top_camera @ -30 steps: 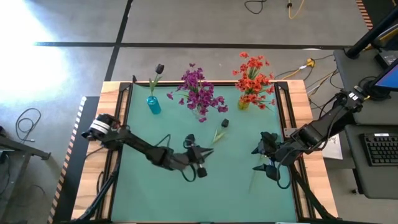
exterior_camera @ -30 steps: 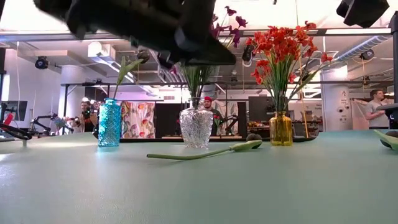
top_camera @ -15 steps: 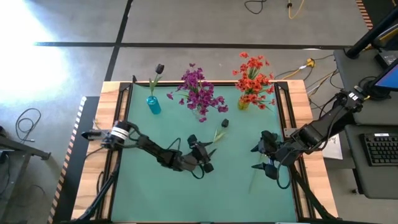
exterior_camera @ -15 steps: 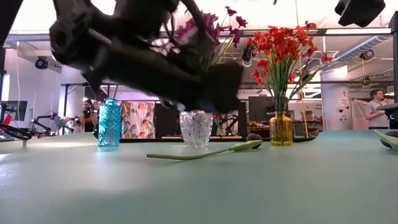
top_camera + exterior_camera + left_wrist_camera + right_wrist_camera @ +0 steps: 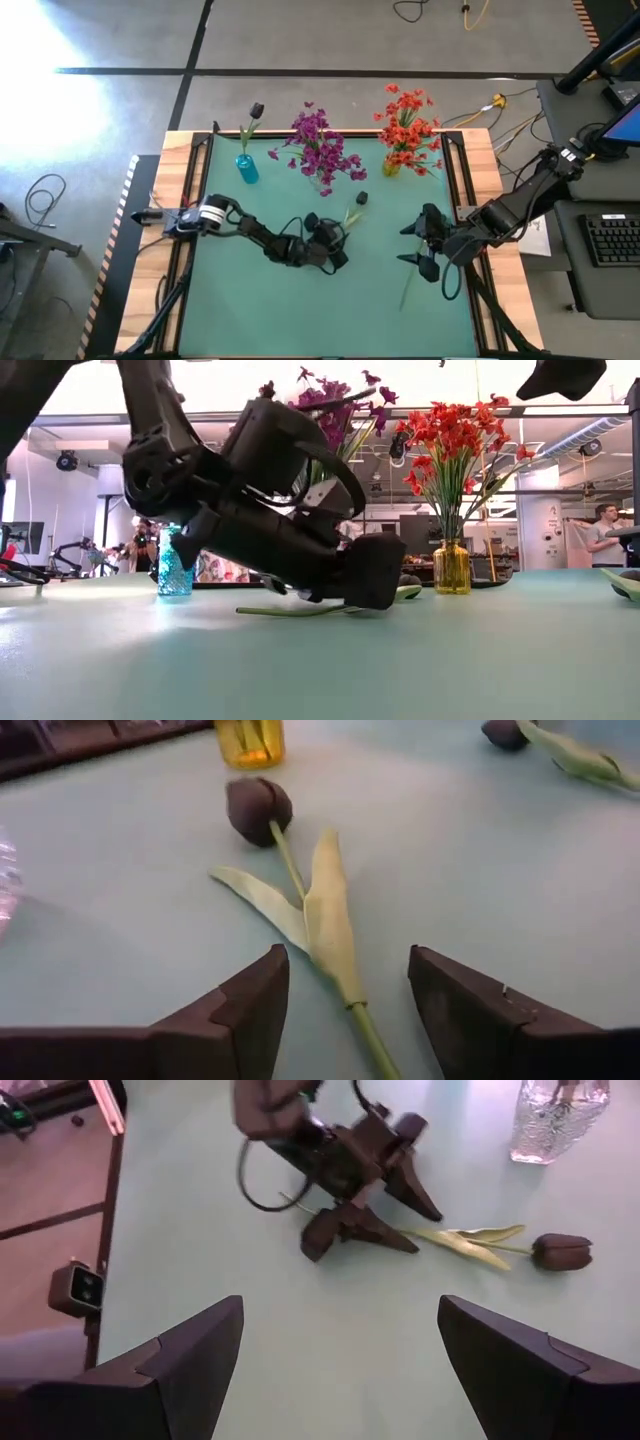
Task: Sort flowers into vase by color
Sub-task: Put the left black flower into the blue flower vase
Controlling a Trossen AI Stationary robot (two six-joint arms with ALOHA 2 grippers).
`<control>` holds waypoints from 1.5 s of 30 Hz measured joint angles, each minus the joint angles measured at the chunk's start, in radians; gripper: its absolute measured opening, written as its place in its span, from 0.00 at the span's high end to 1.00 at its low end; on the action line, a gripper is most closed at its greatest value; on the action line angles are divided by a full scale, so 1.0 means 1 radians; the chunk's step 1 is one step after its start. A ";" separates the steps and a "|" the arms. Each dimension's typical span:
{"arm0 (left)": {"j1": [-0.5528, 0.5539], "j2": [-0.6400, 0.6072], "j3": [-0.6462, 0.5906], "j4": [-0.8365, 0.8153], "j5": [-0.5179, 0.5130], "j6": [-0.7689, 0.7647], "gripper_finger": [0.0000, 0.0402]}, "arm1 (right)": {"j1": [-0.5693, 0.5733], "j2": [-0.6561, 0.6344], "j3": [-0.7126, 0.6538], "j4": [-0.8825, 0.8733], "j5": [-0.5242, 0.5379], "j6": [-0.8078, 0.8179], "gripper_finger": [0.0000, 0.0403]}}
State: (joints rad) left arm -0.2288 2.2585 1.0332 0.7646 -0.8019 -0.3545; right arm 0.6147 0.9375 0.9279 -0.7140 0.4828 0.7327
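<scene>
The left arm reaches low across the table's middle, its left gripper (image 5: 348, 990) down at the mat with fingers apart on either side of the stem of a dark tulip (image 5: 258, 809) that lies flat, bud pointing to the far right. The right gripper (image 5: 418, 245) hangs above the mat's right part, spread wide and empty, above a second stem (image 5: 405, 288). Along the far edge stand a blue vase (image 5: 246, 167) with one dark bud, a clear vase (image 5: 322, 565) of purple flowers (image 5: 322, 145) and a yellow vase (image 5: 451, 567) of red flowers (image 5: 407, 125); the low view shows the left arm blocking most of the clear vase, and the left wrist view shows another bud (image 5: 503, 733) lying farther off.
</scene>
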 joint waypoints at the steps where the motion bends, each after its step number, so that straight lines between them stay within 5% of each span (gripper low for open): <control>1: 0.006 0.002 0.001 -0.001 0.022 -0.003 0.52 | 0.000 0.000 0.000 0.001 0.000 0.000 0.19; 11: 0.027 0.035 0.018 -0.005 0.033 -0.052 0.64 | 0.000 0.000 0.000 -0.006 -0.012 0.014 0.19; 21: 0.002 0.032 0.016 -0.023 0.011 -0.094 0.97 | 0.000 0.000 0.000 -0.006 -0.019 0.003 0.19; 29: -0.029 -0.022 0.007 -0.054 0.057 -0.089 1.00 | 0.000 0.000 0.000 -0.006 -0.019 -0.014 0.19; 37: -0.168 -0.207 -0.073 -0.043 0.037 -0.011 1.00 | 0.000 0.000 0.000 -0.006 -0.019 -0.039 0.19; 45: -0.286 -0.450 -0.275 0.477 0.052 0.392 1.00 | 0.000 0.001 0.000 0.009 -0.011 -0.070 0.19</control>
State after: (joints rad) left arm -0.5150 1.8087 0.7583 1.2417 -0.7501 0.0376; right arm 0.6151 0.9385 0.9279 -0.7047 0.4720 0.6628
